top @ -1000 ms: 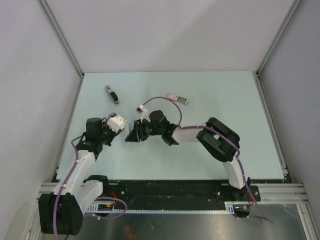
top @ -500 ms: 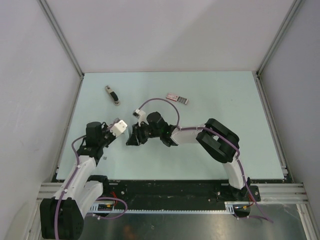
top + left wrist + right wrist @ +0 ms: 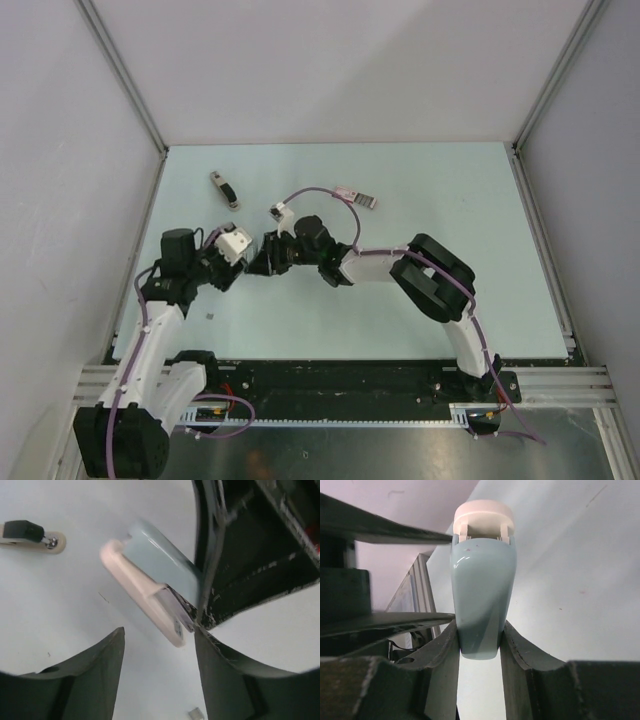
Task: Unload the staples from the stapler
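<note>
Since a moment ago the left arm has stayed close to the right arm, and the two still almost meet above the near left part of the worktop (image 3: 420,180).

The right pincer (image 3: 479,628) is clamped on the stapler (image 3: 482,575), a small pale blue body over a cream base. It grips the blue end from both sides and holds the stapler clear of the worktop. The cream end points away, towards the left arm.

The left pincer (image 3: 159,632) has its fingers apart and grips nothing. In its own view the stapler lies just ahead of its tips, tilted, with a strip of metal showing between the blue and the cream parts.

Two other things lie farther back on the worktop. One is a small beige and black thing (image 3: 226,190). The other is a small pinkish and grey oblong thing (image 3: 357,197).

We judge that the step in hand is drawing the free pincer away from the stapler while the other steadies it. Next, we think, the right fingers must set the stapler down on the worktop and let go. We cannot see any staples yet.
</note>
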